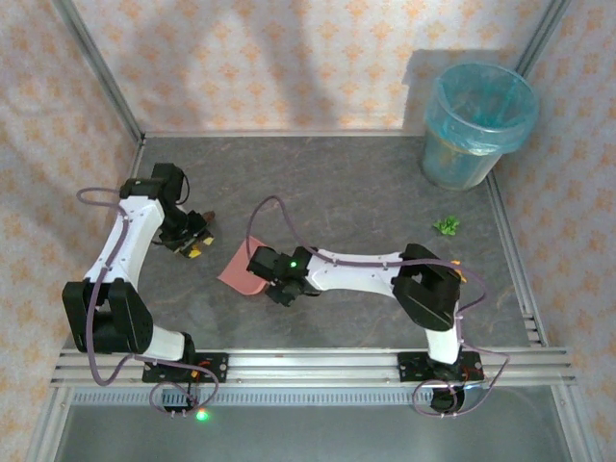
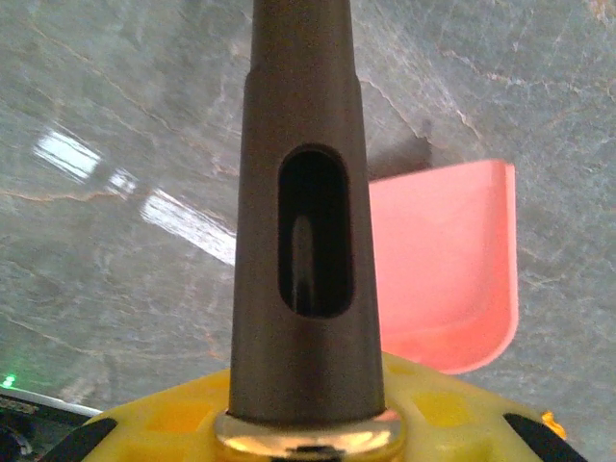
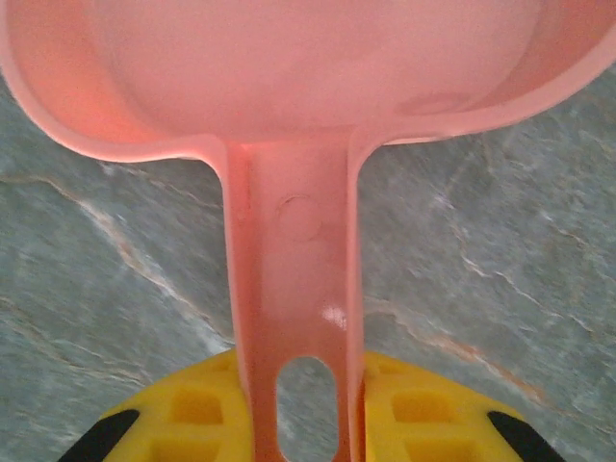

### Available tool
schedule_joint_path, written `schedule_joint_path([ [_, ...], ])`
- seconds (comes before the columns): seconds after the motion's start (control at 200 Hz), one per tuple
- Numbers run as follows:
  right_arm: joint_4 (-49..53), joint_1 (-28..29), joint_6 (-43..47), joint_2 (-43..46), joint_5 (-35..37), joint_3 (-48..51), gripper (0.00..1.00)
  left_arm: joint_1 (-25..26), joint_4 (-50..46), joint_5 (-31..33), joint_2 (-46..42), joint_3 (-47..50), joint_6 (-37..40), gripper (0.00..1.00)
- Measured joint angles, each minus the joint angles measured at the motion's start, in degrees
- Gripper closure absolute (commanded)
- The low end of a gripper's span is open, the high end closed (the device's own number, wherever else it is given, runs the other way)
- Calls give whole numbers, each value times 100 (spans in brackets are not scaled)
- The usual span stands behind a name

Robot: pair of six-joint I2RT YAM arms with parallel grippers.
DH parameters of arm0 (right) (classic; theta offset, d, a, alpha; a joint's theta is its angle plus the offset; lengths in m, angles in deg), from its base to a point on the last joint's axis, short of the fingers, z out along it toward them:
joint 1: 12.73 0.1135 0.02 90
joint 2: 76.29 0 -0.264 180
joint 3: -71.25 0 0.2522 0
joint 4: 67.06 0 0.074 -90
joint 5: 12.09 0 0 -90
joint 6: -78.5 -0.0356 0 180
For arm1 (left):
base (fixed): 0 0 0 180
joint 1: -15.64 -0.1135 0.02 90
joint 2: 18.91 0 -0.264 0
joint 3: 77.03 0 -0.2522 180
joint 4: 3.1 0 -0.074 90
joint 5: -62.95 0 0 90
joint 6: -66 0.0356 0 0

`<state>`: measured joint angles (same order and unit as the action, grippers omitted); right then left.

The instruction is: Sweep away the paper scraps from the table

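A small green bunch of paper scraps (image 1: 446, 226) lies on the right side of the dark grey table (image 1: 366, 183), well away from both grippers. My left gripper (image 1: 192, 243) (image 2: 308, 428) is shut on the handle of the dark brown hand brush (image 2: 306, 221), whose head points towards the back (image 1: 208, 218). My right gripper (image 1: 280, 287) (image 3: 300, 419) is shut on the handle of the pink dustpan (image 3: 289, 77). The dustpan (image 1: 241, 269) lies low over the table's middle left, just right of the brush (image 2: 448, 269).
A round bin with a blue liner (image 1: 478, 120) stands at the back right corner of the table. Aluminium rails (image 1: 510, 260) edge the table on the right and near sides. Patterned beige walls close in the left, back and right.
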<state>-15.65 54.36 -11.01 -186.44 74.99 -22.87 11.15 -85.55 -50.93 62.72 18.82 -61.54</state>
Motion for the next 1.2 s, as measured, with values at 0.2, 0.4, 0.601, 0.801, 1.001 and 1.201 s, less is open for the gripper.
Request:
schedule_joint_path([
  [0.2, 348, 0, -286, -501, -317, -697, 100, 214, 151, -439, -149, 256, -129, 100],
  [0.4, 507, -7, -575, -789, -492, -1036, 100, 601, 216, -769, -505, 498, -306, 100],
  [0.601, 476, -127, -874, -802, -671, -1008, 100, 1008, 385, -1075, -839, 903, -616, 100],
  [0.801, 46, -166, -1117, -638, -787, -584, 100, 1239, 474, -1279, -1167, 1038, -916, 100],
  [1.001, -225, -168, -1215, -461, -868, -254, 100, 1220, -249, -861, -1193, 155, -702, 100],
  [1.201, -170, -153, -1139, -282, -964, -72, 100, 772, -748, -87, -1250, -439, -352, 100],
])
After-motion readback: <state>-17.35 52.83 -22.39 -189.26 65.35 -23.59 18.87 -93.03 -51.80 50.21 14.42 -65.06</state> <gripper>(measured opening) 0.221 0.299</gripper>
